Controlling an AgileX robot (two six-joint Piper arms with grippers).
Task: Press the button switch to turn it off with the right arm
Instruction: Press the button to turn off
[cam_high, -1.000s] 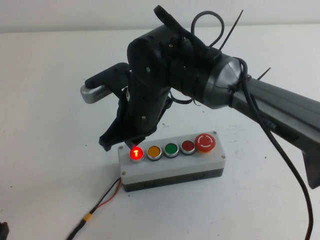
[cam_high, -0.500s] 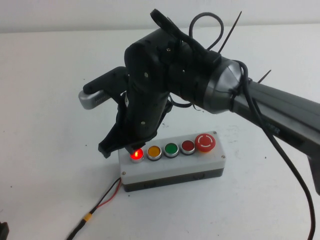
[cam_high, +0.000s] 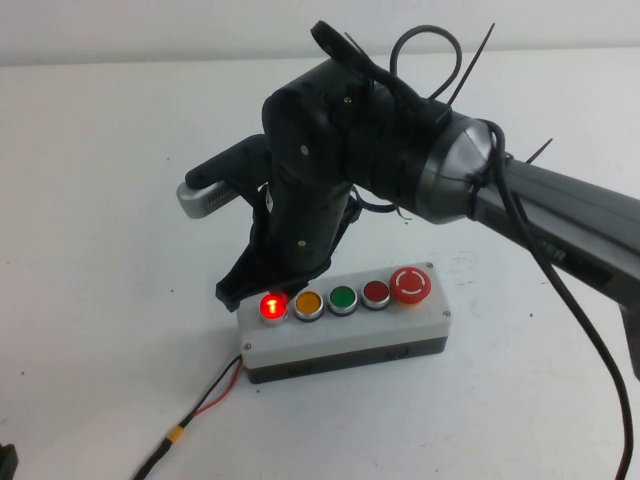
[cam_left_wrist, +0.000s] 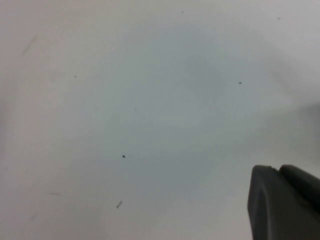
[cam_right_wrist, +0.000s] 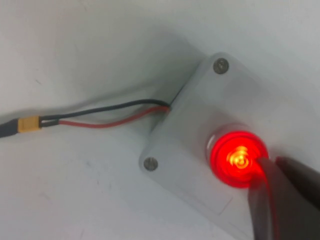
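While button switch (cam_high: 271, 308) is glowing lit at near-left end of grey box (cam_high: 345, 330), right gripper (cam_high: 262, 285) is hovering just above it — jaws shut. Pressing should be going straight down, fingertip centred on cap, avoiding amber button (cam_high: 308, 304) beside it. Left gripper (cam_left_wrist: 285, 202) is idling over bare table — jaws shut.

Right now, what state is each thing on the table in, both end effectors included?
button switch: lit bright red, not yet off.
right end effector: hanging just behind the lit button, its tip beside the button's edge in the right wrist view.
left end effector: over bare table, away from the box.
amber button: unlit.
green button: unlit.
maroon button: unlit.
mushroom button: untouched.
red and black wires: running into the box.
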